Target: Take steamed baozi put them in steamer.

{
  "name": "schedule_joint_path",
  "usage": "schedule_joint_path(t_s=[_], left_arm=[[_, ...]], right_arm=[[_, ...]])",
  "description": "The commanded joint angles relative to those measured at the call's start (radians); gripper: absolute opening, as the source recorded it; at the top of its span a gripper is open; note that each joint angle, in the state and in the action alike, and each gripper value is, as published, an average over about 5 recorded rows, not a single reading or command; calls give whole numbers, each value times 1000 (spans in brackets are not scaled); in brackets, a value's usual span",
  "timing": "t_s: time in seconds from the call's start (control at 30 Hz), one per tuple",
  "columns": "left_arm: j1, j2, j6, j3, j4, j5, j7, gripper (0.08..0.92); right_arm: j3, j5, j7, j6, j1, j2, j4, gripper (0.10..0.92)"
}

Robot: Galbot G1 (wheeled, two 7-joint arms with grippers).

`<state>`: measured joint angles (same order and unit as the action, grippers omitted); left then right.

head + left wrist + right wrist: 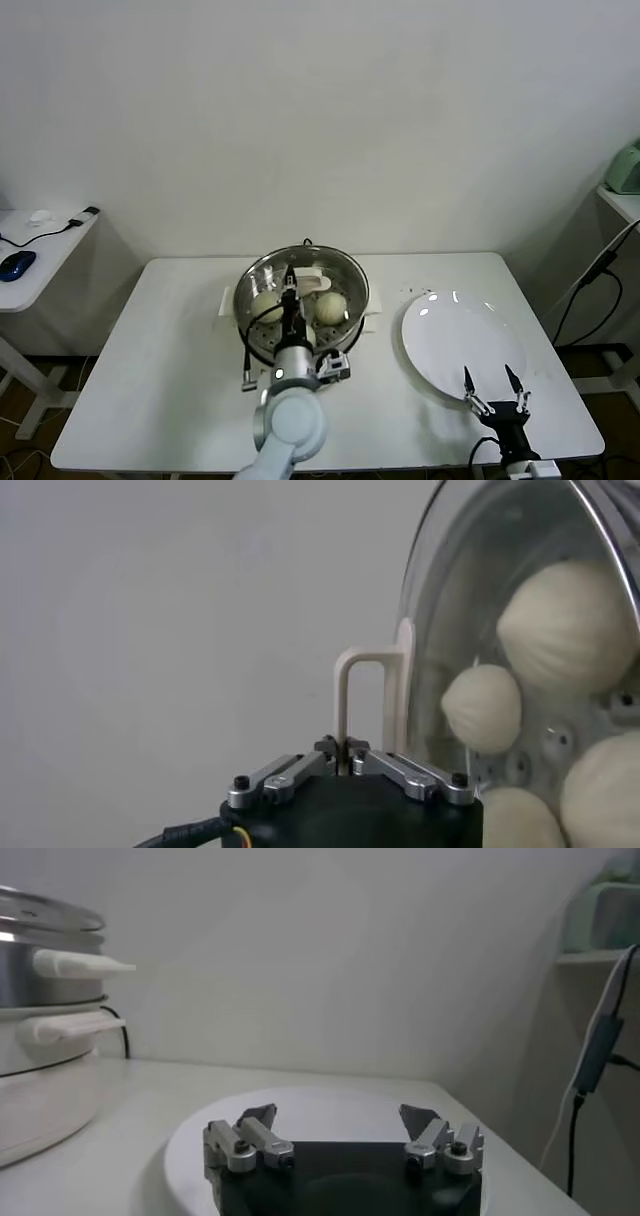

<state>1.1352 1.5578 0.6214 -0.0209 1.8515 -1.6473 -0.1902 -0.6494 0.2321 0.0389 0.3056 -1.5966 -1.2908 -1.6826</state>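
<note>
Gripping white lid handle, left gripper jaws pinched shut on it, setting round glass lid over shiny steel steamer; cream-white baozi inside steamer. Right gripper idle beside steamer, over flat white plate, jaws spread wide, empty.

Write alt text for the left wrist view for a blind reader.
The left gripper is shut on the white loop handle of a round glass lid. Through the glass show four cream-white steamed buns on a perforated metal tray.

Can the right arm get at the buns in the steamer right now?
Probably not: the glass lid covers the buns in the steamer, held by the left gripper; the right gripper sits open by the plate.
</note>
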Motion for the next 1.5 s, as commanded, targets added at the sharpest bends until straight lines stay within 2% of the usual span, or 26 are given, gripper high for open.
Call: schedule_joint_path(t_s=[0.03, 0.6, 0.7, 0.83, 1.13, 1.23, 1.37, 1.5], left_arm=[[-9, 16, 6, -5, -56, -42, 11, 137], [5, 0, 5, -10, -23, -30, -4, 145], [12, -8, 7, 6, 15, -19, -33, 203], [26, -14, 5, 25, 67, -8, -67, 323], [108, -69, -7, 20, 233, 128, -44, 583], [161, -106, -54, -34, 296, 251, 12, 670], [229, -146, -196, -143, 346, 545, 137, 775], [280, -154, -351, -332, 374, 964, 228, 818]], right_arm=[[-1, 2, -2, 9, -3, -1, 4, 823], [7, -9, 10, 13, -1, -4, 7, 823], [7, -11, 14, 9, -1, -4, 5, 823], [9, -20, 23, 9, -1, -6, 5, 823], [24, -16, -3, -7, 1, -8, 1, 823], [32, -13, -8, -6, 0, -6, -6, 823], [28, -26, -2, 20, 8, -12, -7, 823], [31, -5, -24, 10, 11, -13, -25, 823]])
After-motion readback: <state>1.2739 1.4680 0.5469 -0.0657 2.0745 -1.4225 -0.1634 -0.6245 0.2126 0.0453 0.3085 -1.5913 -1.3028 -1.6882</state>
